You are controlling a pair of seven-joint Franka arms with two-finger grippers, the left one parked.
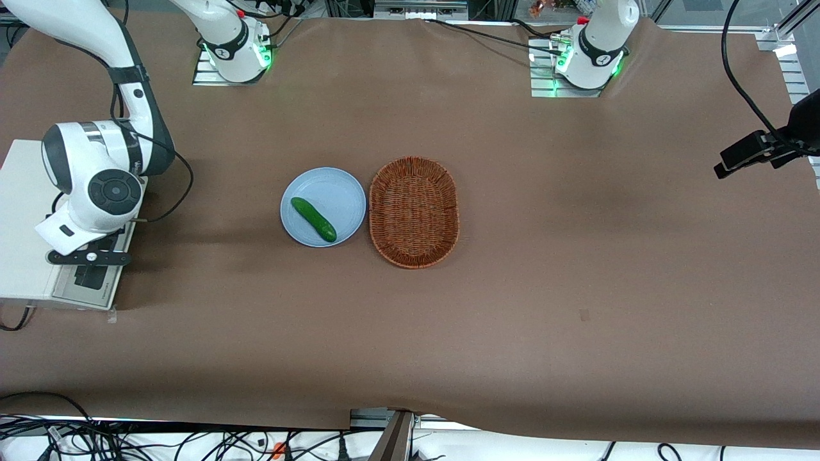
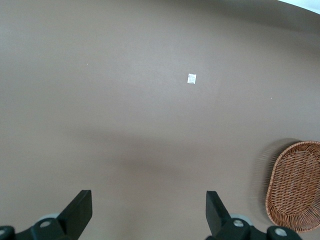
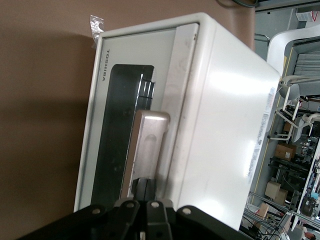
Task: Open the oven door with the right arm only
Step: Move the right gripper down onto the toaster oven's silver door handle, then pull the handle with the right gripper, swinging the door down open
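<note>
I have the tool [image 3: 145, 192] down at the silver bar handle [image 3: 145, 150] of the oven door [image 3: 125, 135], fingers nearly together on the handle. The door looks shut, so the swing-down is left. The toaster oven [image 1: 19, 218] sits at the working arm's end of the brown tabletop [image 1: 576, 256]; lab shelving shows nearby.

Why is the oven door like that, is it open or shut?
Shut. The oven door sits flush against the white oven. The claw is shut on its silver handle.
</note>
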